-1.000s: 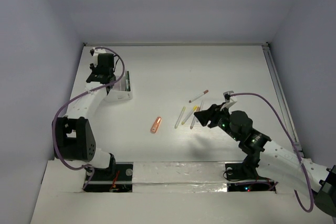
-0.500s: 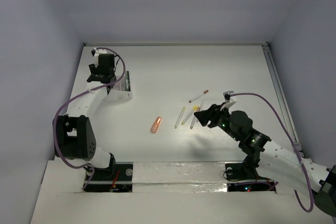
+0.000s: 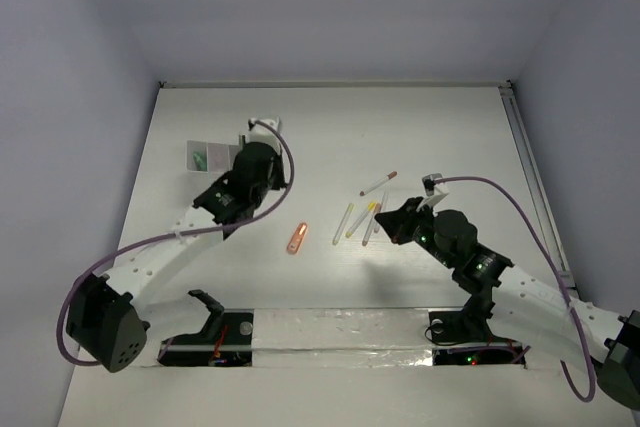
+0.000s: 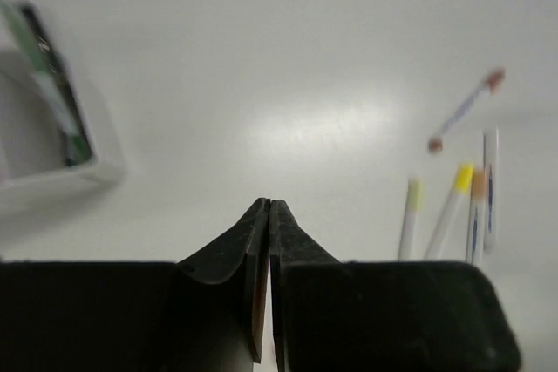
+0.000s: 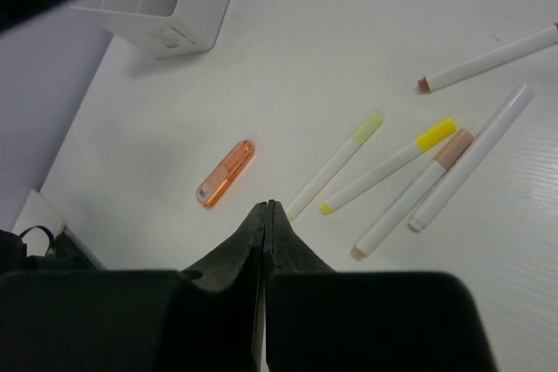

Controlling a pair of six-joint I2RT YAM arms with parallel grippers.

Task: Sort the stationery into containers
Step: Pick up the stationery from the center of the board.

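Left gripper [image 4: 268,215] and right gripper [image 5: 264,215] clenched, empty
Slim round pens [image 5: 388,168], stubby orange marker [image 5: 226,173], boxy white plastic tray [image 5: 196,19].

5 white pens [image 5: 388,165] lie clustered; orange marker [image 5: 225,174] nearby; white tray [image 5: 187,19] well apart.

Five pens [image 5: 388,167], one marker [image 5: 226,173] (orange), tray [image 5: 193,19].

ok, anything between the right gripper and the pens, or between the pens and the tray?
Nothing between the shut right gripper and the pens, just bare table. Pens to tray: the left arm hangs beside the tray, across the straight line. The orange marker lies off that line, on the near side.
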